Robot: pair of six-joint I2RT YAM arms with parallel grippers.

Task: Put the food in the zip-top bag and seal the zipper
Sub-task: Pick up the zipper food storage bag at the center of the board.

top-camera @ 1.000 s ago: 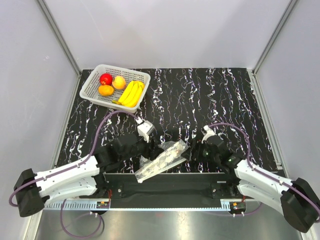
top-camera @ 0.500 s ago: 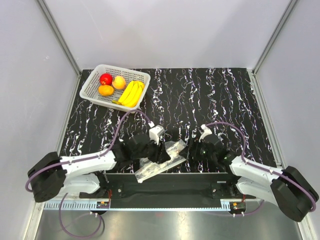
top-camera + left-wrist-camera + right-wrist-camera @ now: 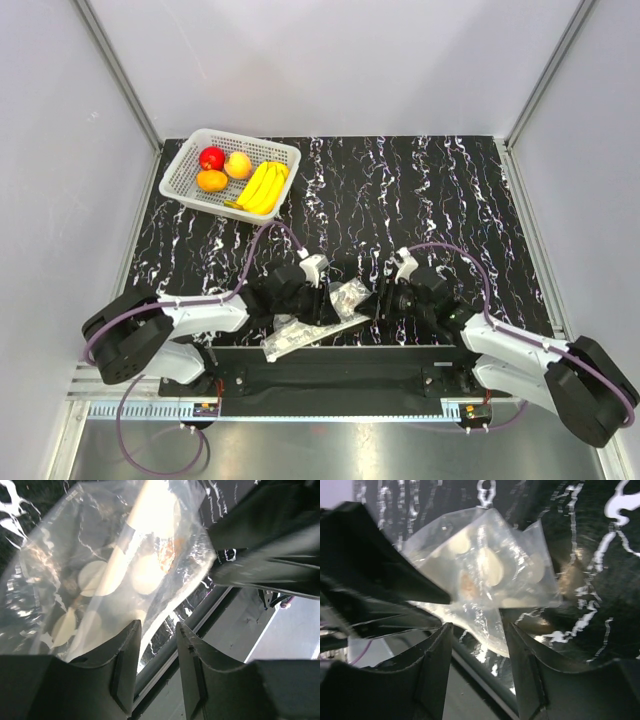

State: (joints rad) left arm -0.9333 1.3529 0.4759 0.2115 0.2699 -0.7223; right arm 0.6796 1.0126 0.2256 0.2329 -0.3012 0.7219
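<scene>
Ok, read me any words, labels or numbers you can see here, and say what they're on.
No readable text in any view.
zip-top bag: plain white dots only, no letters.
pale strip along the bottom of the top view: fine marks, too small to read.

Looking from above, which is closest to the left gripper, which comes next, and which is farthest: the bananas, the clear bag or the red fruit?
1. zip-top bag, right at the left gripper.
2. bananas, right side of the white basket.
3. red fruit, the basket's far left part.
</scene>
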